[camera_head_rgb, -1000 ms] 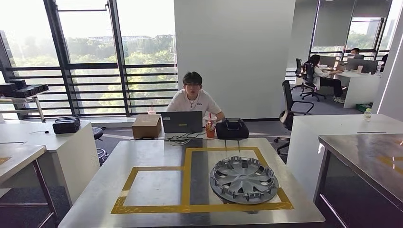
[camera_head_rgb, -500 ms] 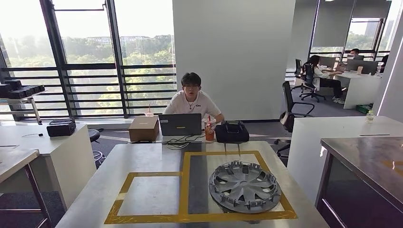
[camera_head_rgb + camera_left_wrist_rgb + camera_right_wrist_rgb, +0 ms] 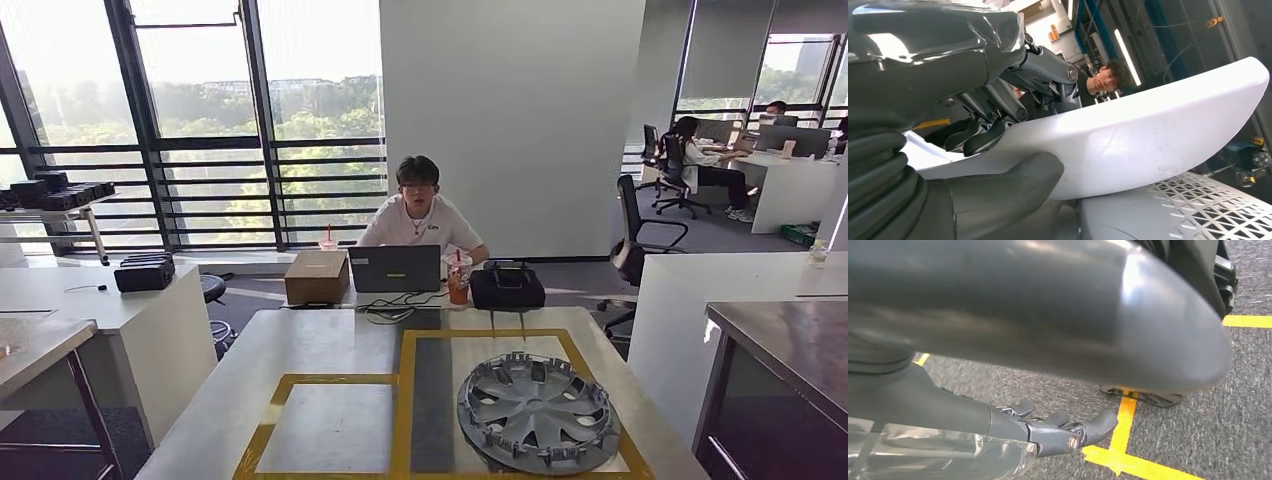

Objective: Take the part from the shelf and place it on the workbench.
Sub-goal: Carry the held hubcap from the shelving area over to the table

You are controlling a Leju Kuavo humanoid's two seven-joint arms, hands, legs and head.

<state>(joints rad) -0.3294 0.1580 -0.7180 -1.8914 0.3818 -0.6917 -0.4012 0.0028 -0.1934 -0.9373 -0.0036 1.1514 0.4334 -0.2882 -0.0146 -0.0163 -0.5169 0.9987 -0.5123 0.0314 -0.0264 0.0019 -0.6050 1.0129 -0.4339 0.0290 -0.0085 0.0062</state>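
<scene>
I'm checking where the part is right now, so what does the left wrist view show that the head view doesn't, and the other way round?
The left wrist view shows the left hand gripping a white curved part, thumb under it and fingers over its top, with a perforated metal surface beneath. The head view shows the workbench marked with yellow tape, a hubcap lying in the right taped box, plus a laptop, a cardboard box and a black bag at its far end. Each shows a different person.
</scene>
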